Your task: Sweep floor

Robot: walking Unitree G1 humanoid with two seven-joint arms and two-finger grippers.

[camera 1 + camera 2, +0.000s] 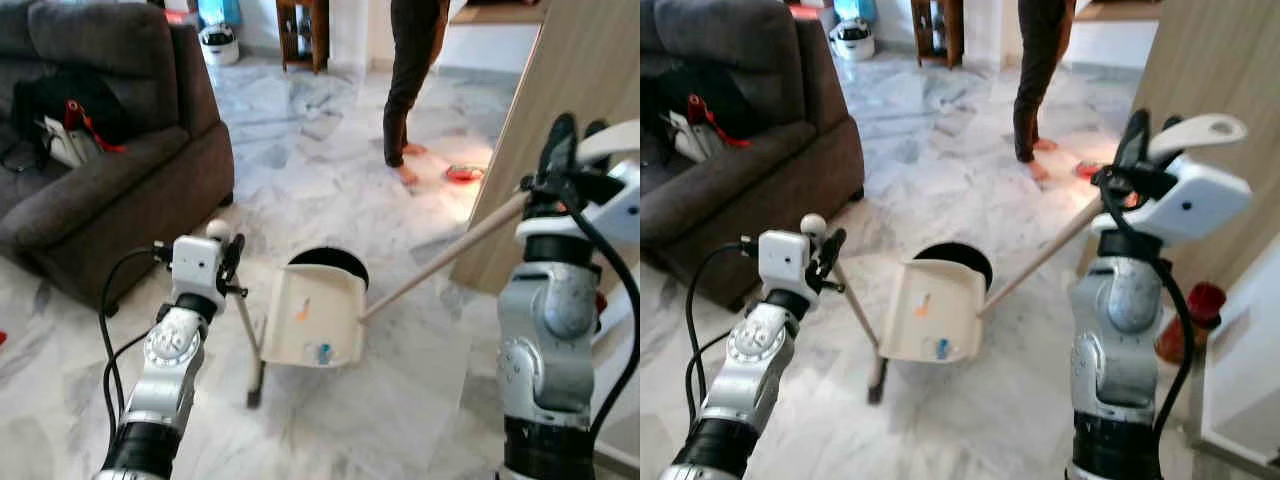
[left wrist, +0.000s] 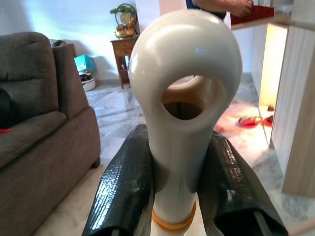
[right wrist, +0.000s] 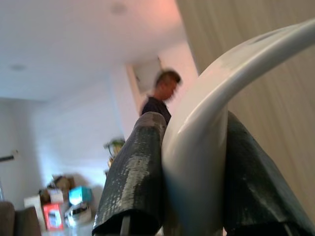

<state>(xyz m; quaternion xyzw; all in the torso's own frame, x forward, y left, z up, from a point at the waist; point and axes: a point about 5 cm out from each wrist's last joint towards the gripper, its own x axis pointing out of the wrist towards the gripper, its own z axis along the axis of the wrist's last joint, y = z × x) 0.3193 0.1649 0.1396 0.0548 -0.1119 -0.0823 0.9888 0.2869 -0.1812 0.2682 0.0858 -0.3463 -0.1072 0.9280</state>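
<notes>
Marble floor (image 1: 330,180), dustpan (image 1: 315,315) – broom head hidden

No writing, label, brand, number or sign can be read in any of these views. The boxes (image 3: 49,209) at about eight o'clock in the right wrist view are too blurred to make out any print.
</notes>
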